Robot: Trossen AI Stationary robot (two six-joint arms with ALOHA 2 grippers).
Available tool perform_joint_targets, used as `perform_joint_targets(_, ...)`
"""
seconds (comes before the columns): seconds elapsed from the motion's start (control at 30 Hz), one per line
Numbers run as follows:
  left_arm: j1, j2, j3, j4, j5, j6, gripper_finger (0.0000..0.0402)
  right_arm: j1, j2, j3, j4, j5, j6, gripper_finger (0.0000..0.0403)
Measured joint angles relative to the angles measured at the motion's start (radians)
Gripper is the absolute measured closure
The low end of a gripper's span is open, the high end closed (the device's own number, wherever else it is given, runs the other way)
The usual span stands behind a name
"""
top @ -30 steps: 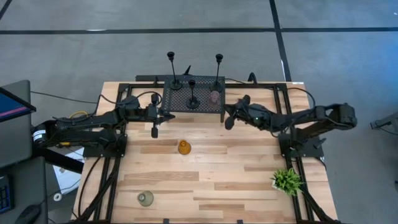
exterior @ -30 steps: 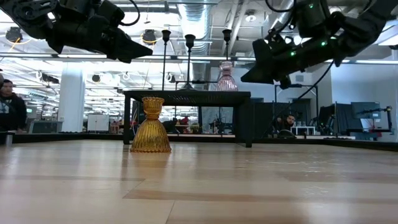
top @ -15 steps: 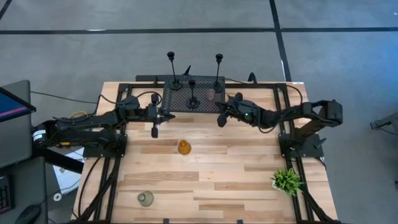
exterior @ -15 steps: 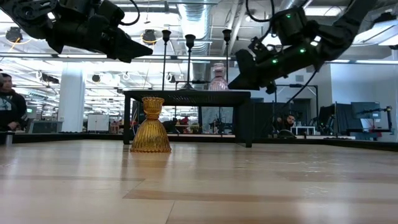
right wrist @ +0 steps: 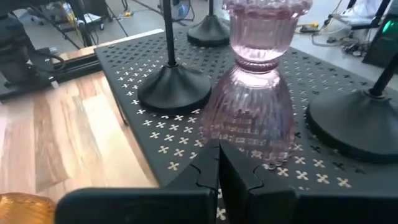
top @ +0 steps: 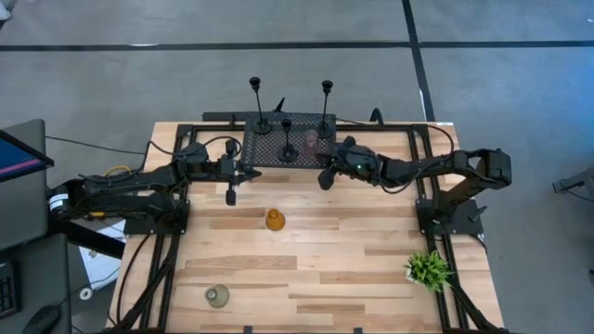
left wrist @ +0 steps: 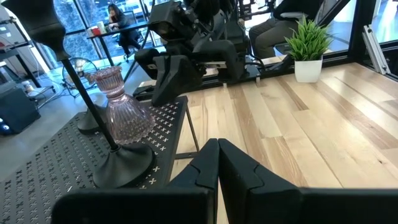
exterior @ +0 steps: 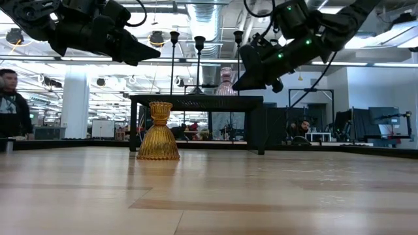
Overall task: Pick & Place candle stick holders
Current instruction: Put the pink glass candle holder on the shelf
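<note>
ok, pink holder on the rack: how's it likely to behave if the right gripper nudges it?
Ribbed, see-through pink holder looks like glass: probably rigid, slick, chip-prone. Its flared base is wider than its neck, so it should slide before tipping. On the perforated rack, with the shut right gripper low at its base, it may catch and judder.

Open-plan lab: exposed ceiling ducts (exterior: 196,16), desks (exterior: 313,136), seated people (exterior: 10,104).

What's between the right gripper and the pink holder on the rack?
Nothing visible. The right gripper, shut, hangs at the black rack's front edge, and its wrist view shows the pink holder straight ahead with only bare perforated top between. Black holders stand to either side, not in line.
</note>
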Motion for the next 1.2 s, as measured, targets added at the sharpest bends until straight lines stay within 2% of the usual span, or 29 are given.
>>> perform_joint_targets(0.47,0.000,0.000,0.000,0.007,0.000,0.000,0.0394,-0.050,0.009,0.004,0.029,0.006,-0.024,0.0403)
perform_joint_targets(0.67,0.000,0.000,0.000,0.007,0.000,0.000,0.0394,-0.084,0.010,0.018,0.024,-0.072,-0.022,0.0403)
perform_joint_targets(1.2,0.000,0.000,0.000,0.011,0.000,0.000,0.0394,-0.091,0.010,0.021,0.064,-0.078,-0.024,0.0403)
